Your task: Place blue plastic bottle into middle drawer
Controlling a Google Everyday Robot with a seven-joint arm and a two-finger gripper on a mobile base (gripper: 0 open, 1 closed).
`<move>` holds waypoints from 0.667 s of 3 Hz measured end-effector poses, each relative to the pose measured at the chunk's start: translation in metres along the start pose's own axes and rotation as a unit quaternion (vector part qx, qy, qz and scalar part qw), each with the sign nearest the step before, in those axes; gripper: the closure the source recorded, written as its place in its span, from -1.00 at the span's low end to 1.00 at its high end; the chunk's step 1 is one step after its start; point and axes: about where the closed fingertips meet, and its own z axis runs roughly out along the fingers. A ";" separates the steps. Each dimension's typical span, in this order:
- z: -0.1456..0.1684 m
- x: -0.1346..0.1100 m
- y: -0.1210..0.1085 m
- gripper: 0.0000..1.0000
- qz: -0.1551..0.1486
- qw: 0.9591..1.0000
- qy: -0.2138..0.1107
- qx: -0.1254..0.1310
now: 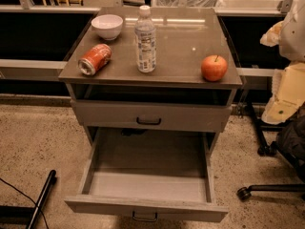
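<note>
Open middle drawer (147, 187) nearest; bottle (145, 39) upright on the cabinet top (181, 37) between can (94, 59) and apple (214, 67), probably light, thin-walled, slick, so I'd take its labelled middle; my claw (286, 92) at right edge, how wide I cannot tell.

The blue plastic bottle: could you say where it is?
The blue plastic bottle stands on the cabinet top, right of the white bowl and orange-red soda can. Gripper in camera view.

I see the blue plastic bottle (145, 39) upright on the cabinet top (183, 42), with a soda can (94, 59) lying to its left, a white bowl (106, 26) in the upper left and an apple (214, 67) to the right. The middle drawer (147, 187) stands pulled out below. My gripper (286, 92) is at the right edge of the frame.
</note>
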 end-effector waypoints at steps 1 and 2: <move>0.000 0.000 0.000 -1.00 0.000 1.000 0.000 0.000; 0.013 -0.022 -0.005 -1.00 -0.013 0.998 -0.049 -0.025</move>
